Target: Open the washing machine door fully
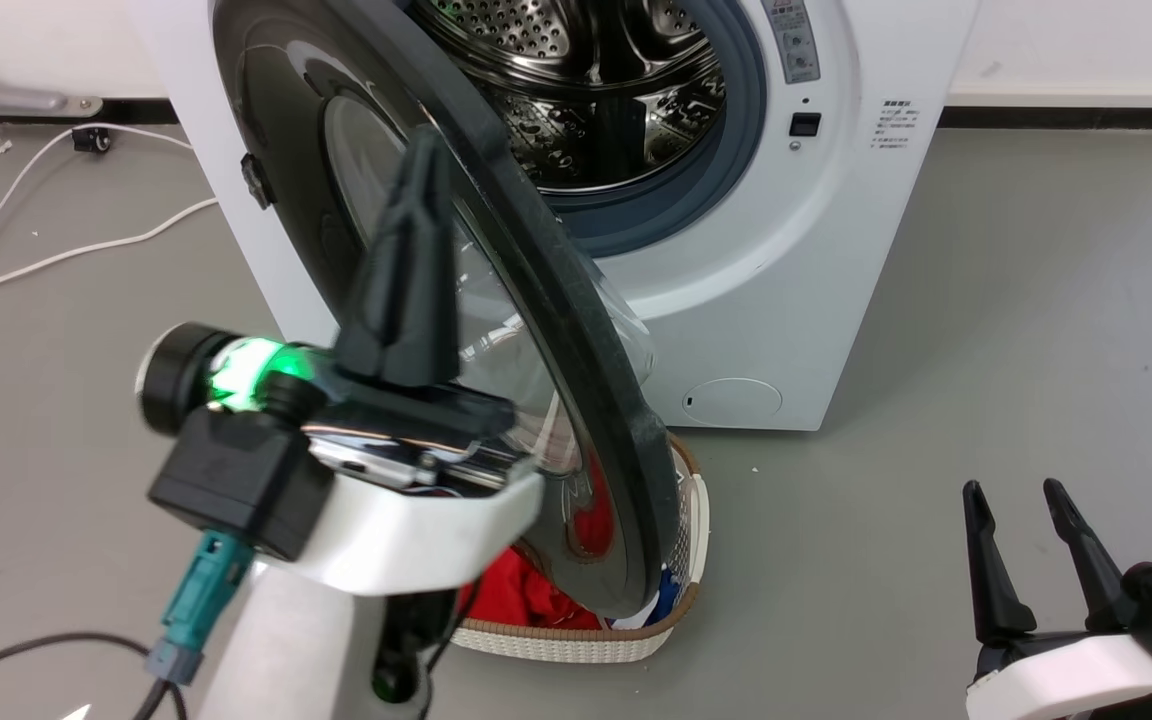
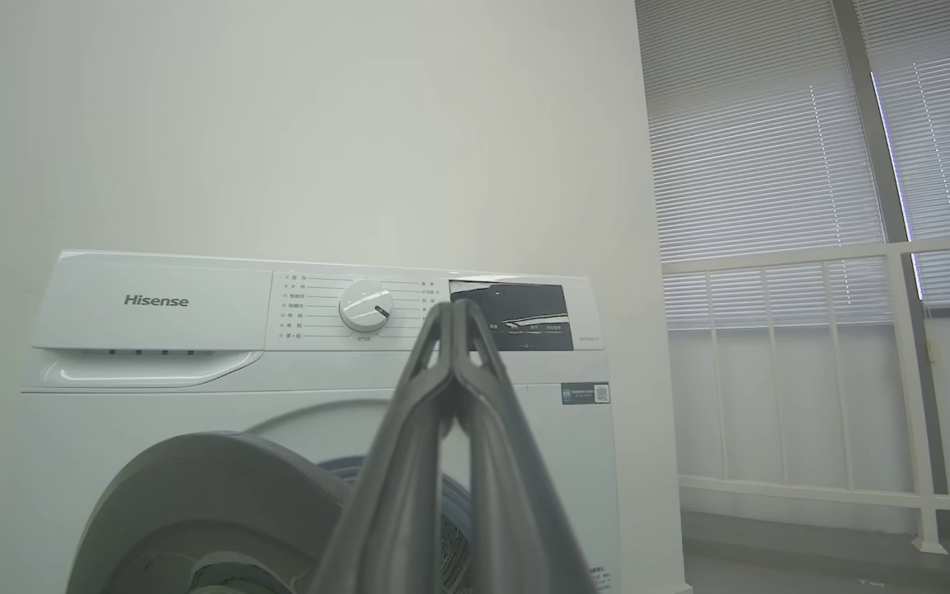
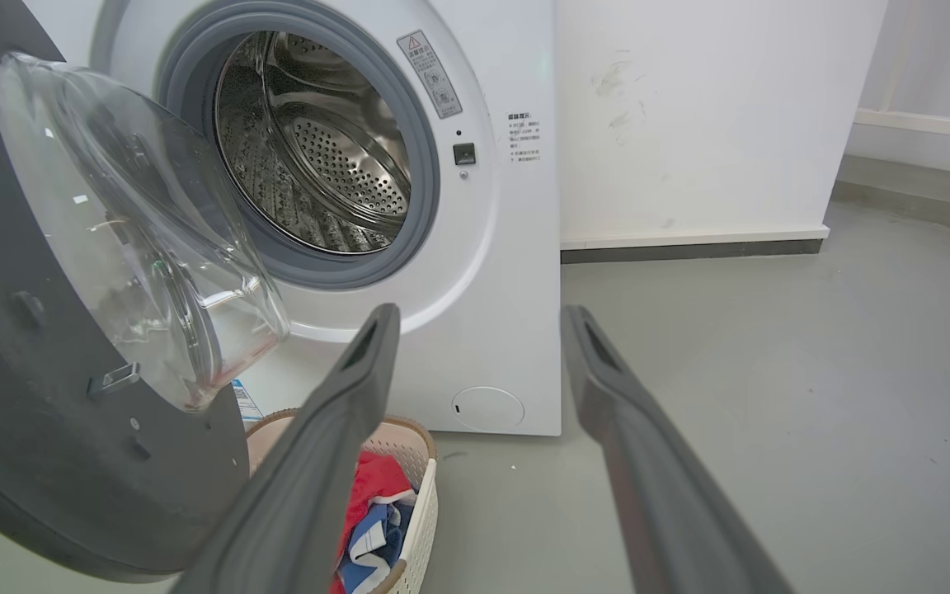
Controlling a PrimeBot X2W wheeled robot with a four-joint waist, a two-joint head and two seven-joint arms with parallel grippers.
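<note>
washing machine door (image 1: 586, 340) half open — left end effector (image 1: 424, 150) clenched empty, right end effector (image 1: 1013, 490) released.

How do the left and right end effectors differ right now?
The left end effector is shut; the right end effector is open with a wide gap. The left is raised in front of the washing machine door; the right sits low over the floor, off to the side. Both hold nothing.

The washing machine door (image 1: 581, 340) juts from the washing machine's (image 1: 766, 300) left side; a basket (image 1: 586, 645) of clothes (image 1: 526, 595) sits beneath it. The left gripper (image 1: 424, 160) is before the door; the right gripper (image 1: 1013, 490) well right.
</note>
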